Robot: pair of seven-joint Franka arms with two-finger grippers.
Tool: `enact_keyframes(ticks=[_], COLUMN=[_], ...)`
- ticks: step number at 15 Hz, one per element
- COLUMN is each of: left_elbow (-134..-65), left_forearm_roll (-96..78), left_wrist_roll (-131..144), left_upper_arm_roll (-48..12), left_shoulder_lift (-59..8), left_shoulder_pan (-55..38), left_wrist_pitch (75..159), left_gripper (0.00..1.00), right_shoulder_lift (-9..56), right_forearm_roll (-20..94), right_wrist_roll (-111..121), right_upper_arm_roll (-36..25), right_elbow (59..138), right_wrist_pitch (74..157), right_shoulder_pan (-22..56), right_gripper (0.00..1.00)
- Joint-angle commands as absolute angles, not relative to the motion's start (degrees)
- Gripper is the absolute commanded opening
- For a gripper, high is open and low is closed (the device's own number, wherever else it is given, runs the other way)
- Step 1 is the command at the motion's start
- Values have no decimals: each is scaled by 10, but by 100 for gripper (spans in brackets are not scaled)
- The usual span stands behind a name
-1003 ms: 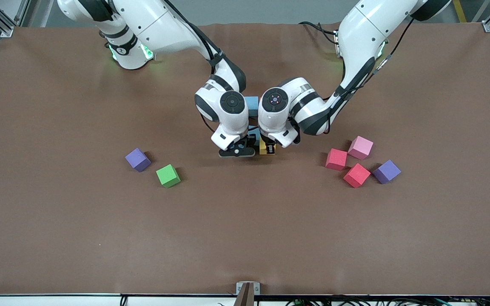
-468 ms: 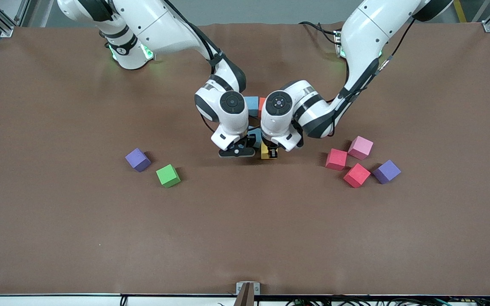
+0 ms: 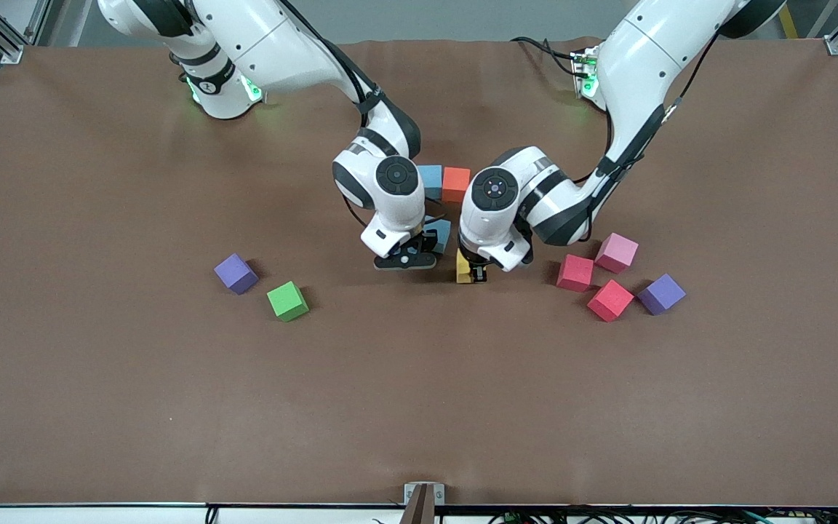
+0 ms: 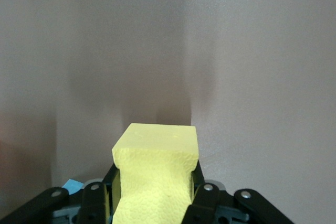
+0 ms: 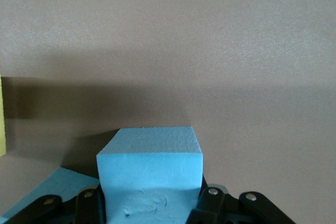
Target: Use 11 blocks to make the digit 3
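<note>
The table (image 3: 99, 400), covered in brown, carries a figure that is barely begun. At the centre, a light blue cube (image 3: 431, 179) and an orange cube (image 3: 456, 183) sit side by side, touching; more cubes may lie under the two wrists, hidden from the front camera.

The right arm (image 3: 273, 44) comes down from 11 o'clock, and the right gripper (image 3: 404, 260) hangs just above the table at 6 o'clock of the blue-and-orange pair, clamped on a light blue block (image 5: 149, 174). Another light blue cube (image 5: 44, 195) lies just beside it.

The left arm (image 3: 644, 65) comes down from 1 o'clock. The left gripper (image 3: 471, 275) is squeezed tight on a yellow block (image 4: 155, 174), pinching its foam sides inward, just beside the right gripper.

Loose stock waits. At 3 o'clock of the centre lie two red cubes (image 3: 575, 272), a pink cube (image 3: 616, 252) and a purple cube (image 3: 661, 294); at 9 o'clock, a green cube (image 3: 287, 300) and another purple cube (image 3: 235, 273).

By my judgement most of the digit 3 remains: both held cubes need seating, then red, pink and green must be brought in.
</note>
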State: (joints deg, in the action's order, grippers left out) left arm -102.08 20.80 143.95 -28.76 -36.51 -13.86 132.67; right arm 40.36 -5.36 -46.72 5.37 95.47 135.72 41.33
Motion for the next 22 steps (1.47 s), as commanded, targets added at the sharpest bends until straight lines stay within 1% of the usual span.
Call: enact_keyframes(ticks=[1,22], left_elbow=[-1021,-1020], left_forearm_roll=[216,217], left_wrist_roll=[1435,1433], left_upper_arm_roll=[-287,-287], left_shoulder_lift=[-367,-371], left_shoulder_pan=[-138,-139], left_wrist_pitch=[1327,1329], left_gripper=[25,25], right_shoulder_lift=[399,400], right_forearm_roll=[-51,-46], right_wrist_roll=[-454,-475], right_upper_arm_roll=[51,51], right_elbow=[977,979], right_wrist_pitch=[1359,1354], right_shoulder_pan=[403,406], right_gripper=[14,14])
